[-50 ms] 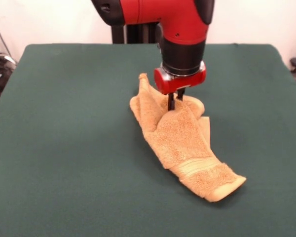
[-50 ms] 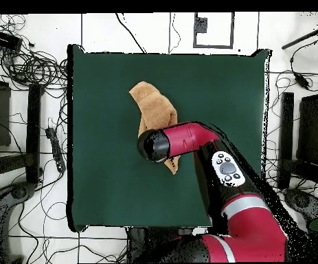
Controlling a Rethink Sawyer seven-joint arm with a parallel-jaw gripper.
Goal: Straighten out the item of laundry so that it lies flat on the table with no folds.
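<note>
Near the middle of the table (image 1: 64, 148), the towel (image 1: 182, 143) is bunched into a long crumpled strip, not flat. In the front view it runs diagonally from a peaked corner behind the gripper down to a folded end at the lower right. A woven band (image 1: 200, 165) shows close to that nearer end. Several layers overlap along the length, with one flap sticking out on the right side.

Gripper (image 1: 175, 102) comes straight down onto the upper part of the towel. Its two dark fingers (image 1: 170, 101) stand close together and are pressed into a raised hump of terry, so it looks pinched on the cloth there.

Overhead, the arm's black wrist end (image 2: 152, 145) covers the middle of the towel (image 2: 151, 103); cloth shows on both sides of it, most of it on the side away from the robot base.

Green felt surrounds the towel on all sides, well clear of every edge.
</note>
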